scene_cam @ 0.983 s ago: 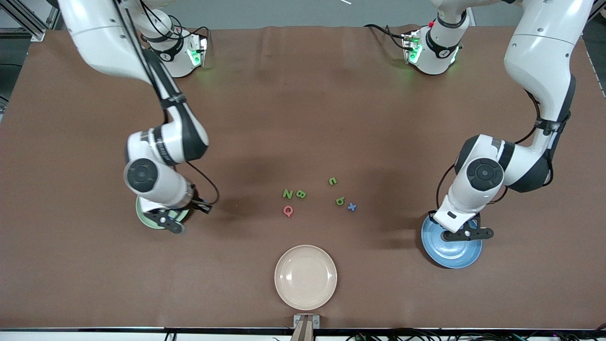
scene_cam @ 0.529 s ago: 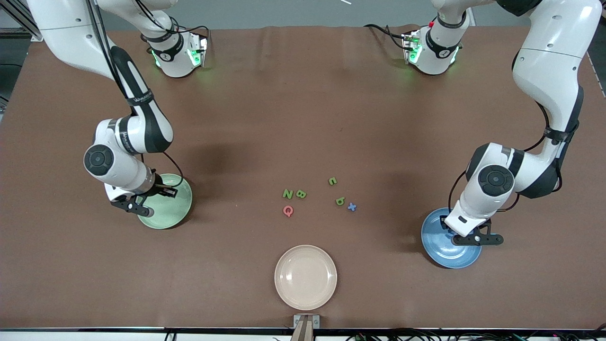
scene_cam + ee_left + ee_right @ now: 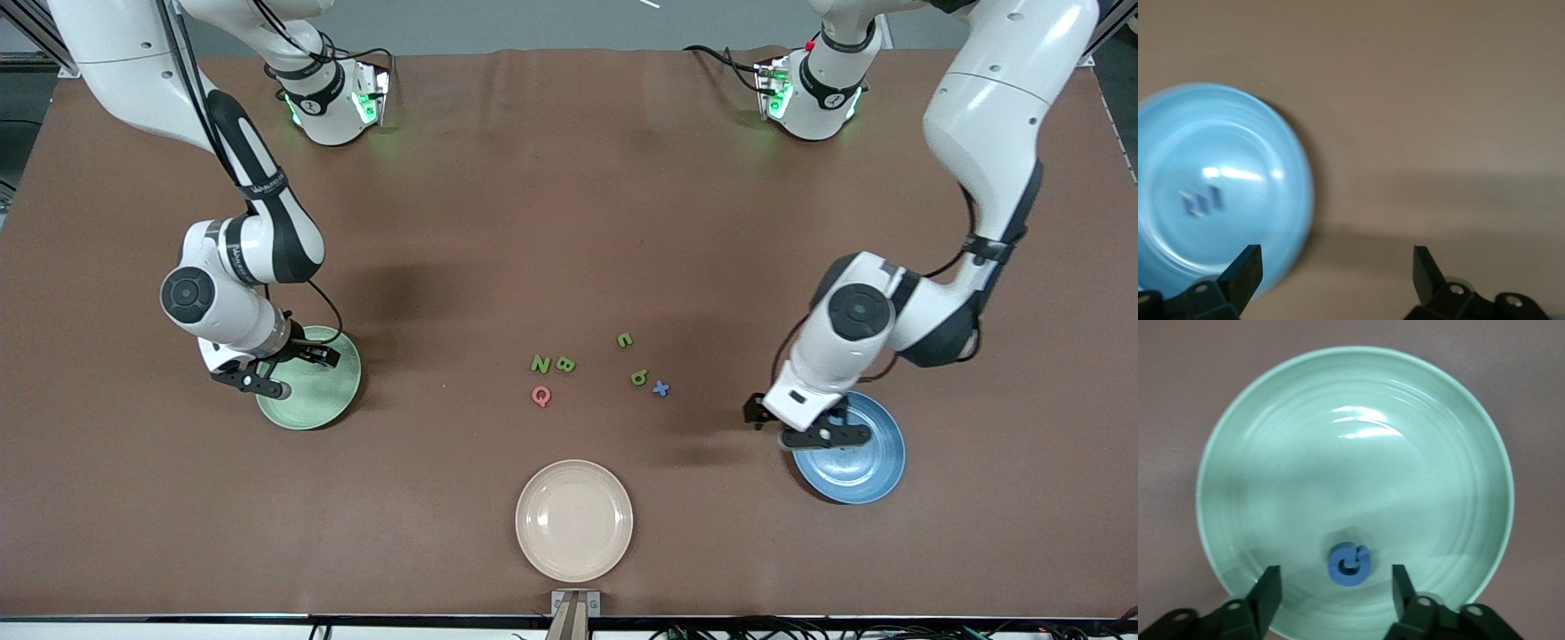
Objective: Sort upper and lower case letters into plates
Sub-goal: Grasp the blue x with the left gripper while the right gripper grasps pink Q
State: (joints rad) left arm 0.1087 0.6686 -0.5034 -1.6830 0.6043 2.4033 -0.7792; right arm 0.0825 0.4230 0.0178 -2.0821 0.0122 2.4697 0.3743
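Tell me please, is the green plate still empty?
No. A small blue letter lies in the green plate, below the open right hand.

Brown table (image 3: 569,178), mint plate (image 3: 320,404), blue plate (image 3: 867,467), cream plate (image 3: 574,520), six loose letters (image 3: 540,396) mid-table

left hand (image 3: 813,434) shifted off blue plate (image 3: 858,462), opened

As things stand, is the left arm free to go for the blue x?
Probably yes. The left gripper is open and empty over the blue plate's rim, and bare table lies between it and the x; only the green letter sits close beside it.
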